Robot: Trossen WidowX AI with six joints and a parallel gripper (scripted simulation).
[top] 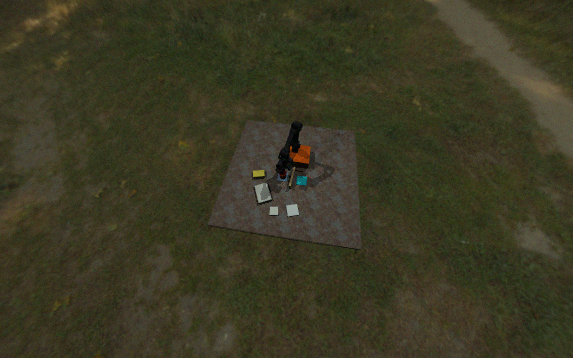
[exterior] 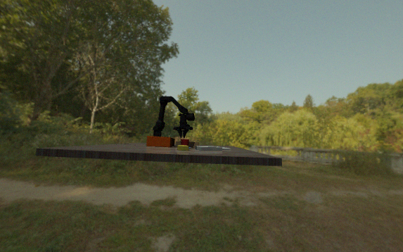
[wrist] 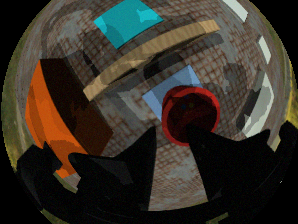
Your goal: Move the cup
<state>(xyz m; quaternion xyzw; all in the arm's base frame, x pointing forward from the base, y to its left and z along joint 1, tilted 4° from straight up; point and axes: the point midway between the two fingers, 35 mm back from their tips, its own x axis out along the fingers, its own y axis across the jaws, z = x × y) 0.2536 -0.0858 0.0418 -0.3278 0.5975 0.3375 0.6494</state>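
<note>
The red cup (top: 282,175) (exterior: 185,142) (wrist: 202,135) stands upright on the light-blue pad (wrist: 172,84). Small dark blue and greenish marbles show faintly inside it. The other pad (top: 301,180) (wrist: 127,22) is teal and bare. My gripper (exterior: 183,136) (wrist: 171,129) points down, partly open, with nothing held. Its fingertips are just above the cup's rim. In the wrist view one fingertip lies left of the cup and the other overlaps its near rim. The arm hides part of the cup in the top view.
A wooden bar (top: 292,178) (wrist: 150,49) lies between the two pads. The orange block (top: 301,154) (exterior: 160,141) (wrist: 42,115) is at the arm's base. A yellow block (top: 258,174) (exterior: 183,148), a grey-white slab (top: 263,193) (exterior: 209,148) and two white squares (top: 273,211) (top: 292,210) lie around.
</note>
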